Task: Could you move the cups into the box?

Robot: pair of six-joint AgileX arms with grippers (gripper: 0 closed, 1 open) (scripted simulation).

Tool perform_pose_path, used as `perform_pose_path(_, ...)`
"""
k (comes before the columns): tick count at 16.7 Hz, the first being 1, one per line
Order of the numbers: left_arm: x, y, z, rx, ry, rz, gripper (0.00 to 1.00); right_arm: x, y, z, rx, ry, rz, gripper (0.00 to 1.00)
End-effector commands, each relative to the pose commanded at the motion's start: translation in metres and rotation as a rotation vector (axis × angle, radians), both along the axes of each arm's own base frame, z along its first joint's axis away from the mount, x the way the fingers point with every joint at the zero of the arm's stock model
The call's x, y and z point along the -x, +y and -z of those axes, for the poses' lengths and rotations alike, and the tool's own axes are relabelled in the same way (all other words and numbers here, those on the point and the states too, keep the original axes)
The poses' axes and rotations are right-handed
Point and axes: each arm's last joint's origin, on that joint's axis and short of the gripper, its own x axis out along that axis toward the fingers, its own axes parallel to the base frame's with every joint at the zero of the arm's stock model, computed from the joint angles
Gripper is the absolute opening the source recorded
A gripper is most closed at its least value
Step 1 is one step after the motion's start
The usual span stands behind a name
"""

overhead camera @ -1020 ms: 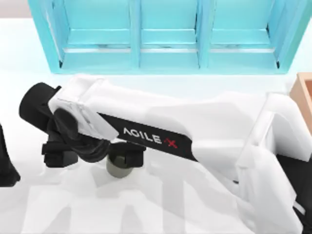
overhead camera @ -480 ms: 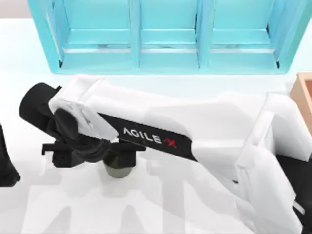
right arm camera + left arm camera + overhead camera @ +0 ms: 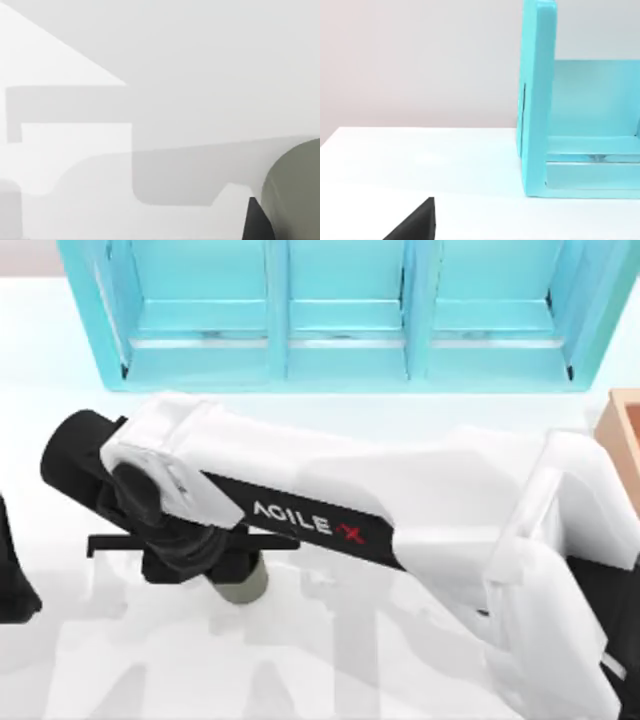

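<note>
- The right arm reaches across the white bench [image 3: 330,660] to its left side; its black fingers [image 3: 243,563] are just above the dark olive-green round cup [image 3: 240,585].
- The cup stands on the bench, partly hidden under them; whether they grip it, I cannot tell.
- The tan wooden box [image 3: 625,435] lies at the far right edge, well apart from the cup.
- The left gripper [image 3: 12,580] stays at the left edge.
</note>
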Motion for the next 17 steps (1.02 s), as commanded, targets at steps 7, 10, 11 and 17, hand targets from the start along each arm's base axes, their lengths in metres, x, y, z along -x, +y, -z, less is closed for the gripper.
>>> perform_pose_path(7, 0.0, 0.0, 0.0, 0.0, 0.0, 0.0, 1.0, 0.0, 0.0, 0.0, 0.0, 0.0, 0.0, 0.0)
perform_pose_path(10, 0.0, 0.0, 0.0, 0.0, 0.0, 0.0, 1.0, 0.001, -0.003, -0.005, 0.003, 0.001, -0.003, 0.0)
perform_pose_path(11, 0.0, 0.0, 0.0, 0.0, 0.0, 0.0, 1.0, -0.001, -0.008, -0.011, 0.003, 0.002, -0.002, 0.0)
perform_pose_path(17, 0.0, 0.0, 0.0, 0.0, 0.0, 0.0, 1.0, -0.002, -0.067, -0.078, -0.007, -0.007, -0.002, 0.0)
